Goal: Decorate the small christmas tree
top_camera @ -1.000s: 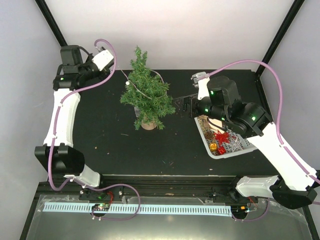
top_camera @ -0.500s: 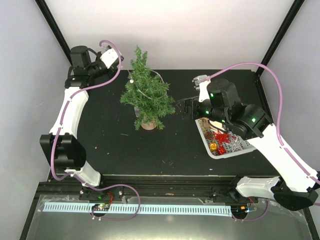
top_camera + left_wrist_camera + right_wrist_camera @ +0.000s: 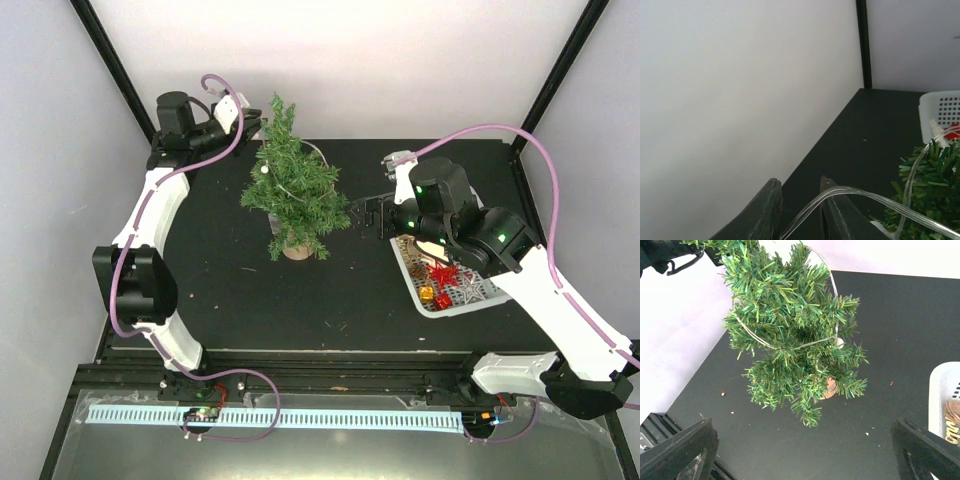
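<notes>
The small christmas tree (image 3: 292, 190) stands upright on its light-wood stump (image 3: 297, 250) at the table's back middle. A clear light string (image 3: 832, 300) with a white bulb (image 3: 839, 343) loops round its branches. My left gripper (image 3: 250, 110) is high beside the tree top, at its left, slightly open around the light string (image 3: 865, 192), which runs between the fingers (image 3: 771, 200) toward the tree (image 3: 935, 185). My right gripper (image 3: 362, 217) is open and empty just right of the tree, facing it; the tree (image 3: 795, 335) and stump (image 3: 830, 387) fill its view.
A white basket (image 3: 412, 275) at the right holds a red star (image 3: 443, 272), a silver star (image 3: 470, 288) and a small gold gift (image 3: 427, 294). Its rim shows in the right wrist view (image 3: 939, 390) and the left wrist view (image 3: 940, 107). White walls enclose the back and left.
My left arm has swung back and to the right, bringing the gripper and the light string up beside the tree top. The right arm has barely moved.
</notes>
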Tool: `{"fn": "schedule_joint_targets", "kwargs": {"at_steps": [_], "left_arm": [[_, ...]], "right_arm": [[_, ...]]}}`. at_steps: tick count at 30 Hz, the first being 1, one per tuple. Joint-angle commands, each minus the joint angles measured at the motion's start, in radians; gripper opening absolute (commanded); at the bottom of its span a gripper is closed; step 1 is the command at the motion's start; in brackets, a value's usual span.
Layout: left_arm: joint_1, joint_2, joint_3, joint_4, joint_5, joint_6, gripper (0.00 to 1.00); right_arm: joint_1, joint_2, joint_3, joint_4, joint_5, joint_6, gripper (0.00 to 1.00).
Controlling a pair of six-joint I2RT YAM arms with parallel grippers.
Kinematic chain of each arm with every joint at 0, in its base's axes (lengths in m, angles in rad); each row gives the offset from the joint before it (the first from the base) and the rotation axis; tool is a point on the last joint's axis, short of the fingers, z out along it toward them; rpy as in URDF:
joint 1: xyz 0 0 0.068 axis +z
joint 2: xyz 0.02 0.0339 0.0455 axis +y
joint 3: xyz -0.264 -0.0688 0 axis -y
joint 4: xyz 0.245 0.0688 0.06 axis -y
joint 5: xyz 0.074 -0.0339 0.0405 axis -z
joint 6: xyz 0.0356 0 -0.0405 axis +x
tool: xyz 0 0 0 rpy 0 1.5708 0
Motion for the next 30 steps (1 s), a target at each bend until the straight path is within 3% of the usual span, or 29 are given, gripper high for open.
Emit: {"fn": "schedule_joint_targets", "kwargs": {"at_steps": [1,4,15,30], "left_arm": [[-0.030,0.032,0.032,0.026,0.060,-0.021,0.24],[-0.048,0.056,0.059,-0.008,0.056,0.005,0.31],[-0.072,0.091,0.122,-0.089,-0.096,0.150,0.92],[-0.010,0.045,0.128,-0.097,-0.264,0.266,0.99]], "right_arm": [[-0.003,0.007,-0.011,0.024,0.011,0.000,0.94],[-0.003,0.010,-0.014,0.028,0.012,0.002,0.94],[-0.003,0.018,-0.016,0.041,0.016,0.005,0.94],[-0.003,0.018,-0.018,0.050,0.040,0.002,0.94]]}}
